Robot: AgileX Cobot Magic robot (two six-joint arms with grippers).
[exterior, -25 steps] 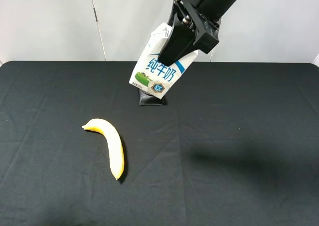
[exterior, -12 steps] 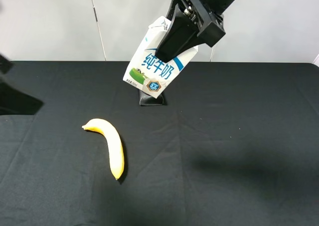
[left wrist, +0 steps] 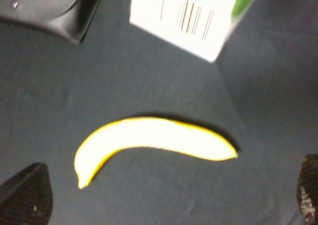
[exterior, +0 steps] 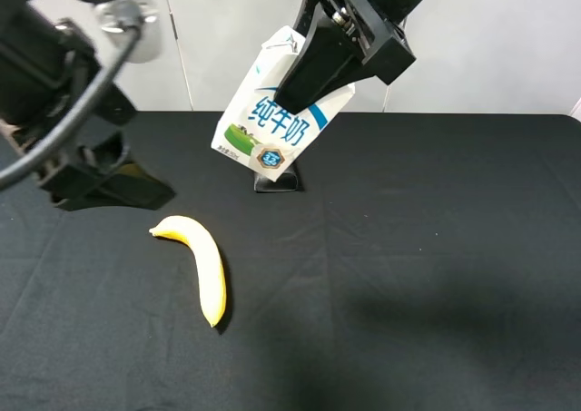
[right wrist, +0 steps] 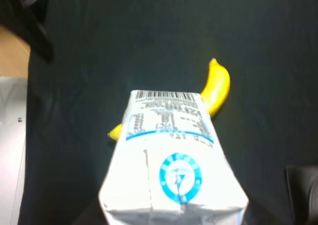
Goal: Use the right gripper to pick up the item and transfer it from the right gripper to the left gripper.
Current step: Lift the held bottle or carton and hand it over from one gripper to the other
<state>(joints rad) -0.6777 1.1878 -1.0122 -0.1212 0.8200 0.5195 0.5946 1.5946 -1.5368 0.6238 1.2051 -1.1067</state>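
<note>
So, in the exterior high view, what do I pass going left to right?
left gripper → banana → milk carton, held up by the right gripper

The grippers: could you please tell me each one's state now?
Left black gripper: open, empty.
Right black gripper: shut on the white blue-lettered milk carton.

A robot test lab, by the look: a bench (exterior: 472,275) draped in plain black cloth, bare white wall panels (exterior: 227,30) behind its far edge, the left arm (exterior: 45,84) and the right arm (exterior: 381,3) above it.
</note>
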